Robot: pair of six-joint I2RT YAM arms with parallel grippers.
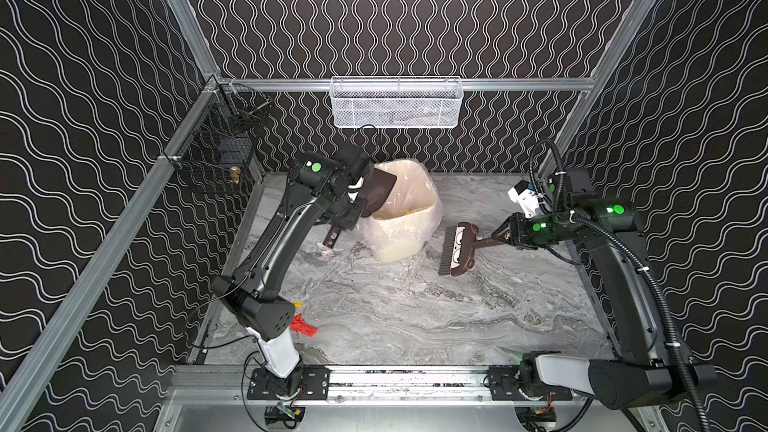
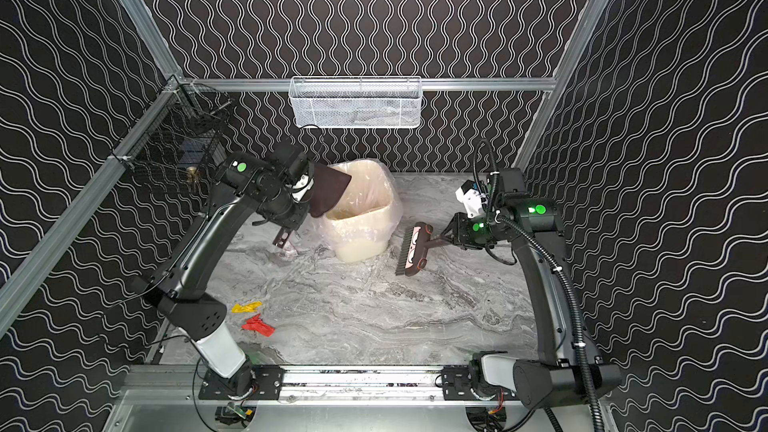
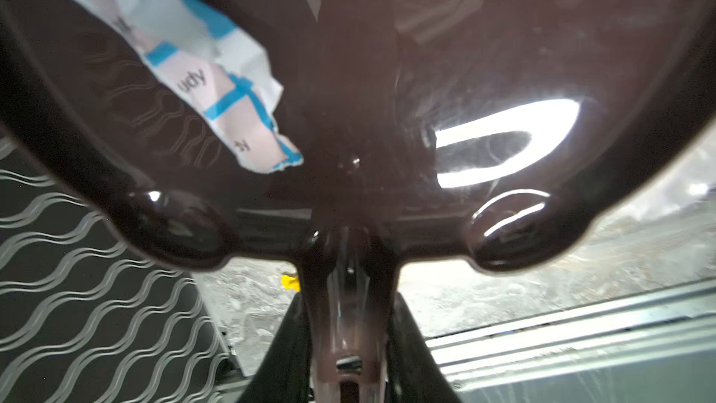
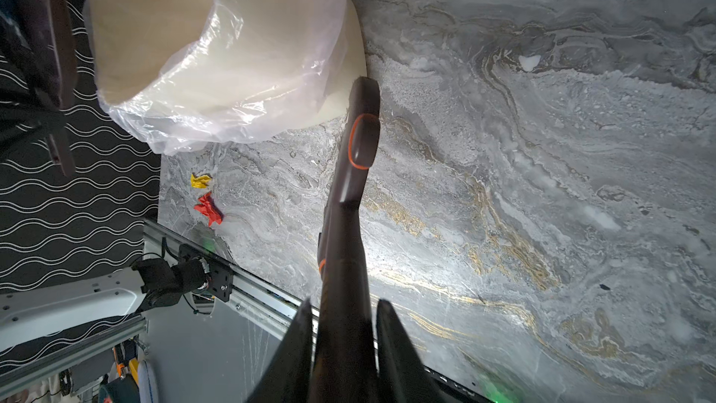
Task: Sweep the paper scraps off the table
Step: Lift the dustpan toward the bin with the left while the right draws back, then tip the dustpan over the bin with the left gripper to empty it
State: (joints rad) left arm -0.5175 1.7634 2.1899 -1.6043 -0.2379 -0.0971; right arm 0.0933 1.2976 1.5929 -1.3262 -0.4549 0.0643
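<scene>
Brown plastic dustpan (image 1: pixel 376 195): tipped steeply, lip down over the mouth of the cream bin (image 1: pixel 401 249); left jaws clenched on its handle.
Printed scrap (image 3: pixel 217 83): white with blue marks, lying on the pan's inner face in the left wrist view; not yet in the bin, by that view.
Brush (image 1: pixel 457 249): held to the right of the bin, right jaws clamped on its handle. The head's long axis runs far-to-near and the bristles face left. Whether they touch the desk (image 1: pixel 415 317) cannot be told.
Red scrap (image 2: pixel 257 324) and yellow scrap (image 2: pixel 246 307): on the desk at its near-left, just beside each other, close to the left arm's base.
Pale scrap (image 1: pixel 325 252): on the desk left of the bin, under the pan's handle end.
Key relation: every loose scrap lies left of the brush; red and yellow are well apart from it, leftward and nearer, the way the bristles face.
Nearer arm: left, but it carries the pan, so the brush probably has to cross the desk.
</scene>
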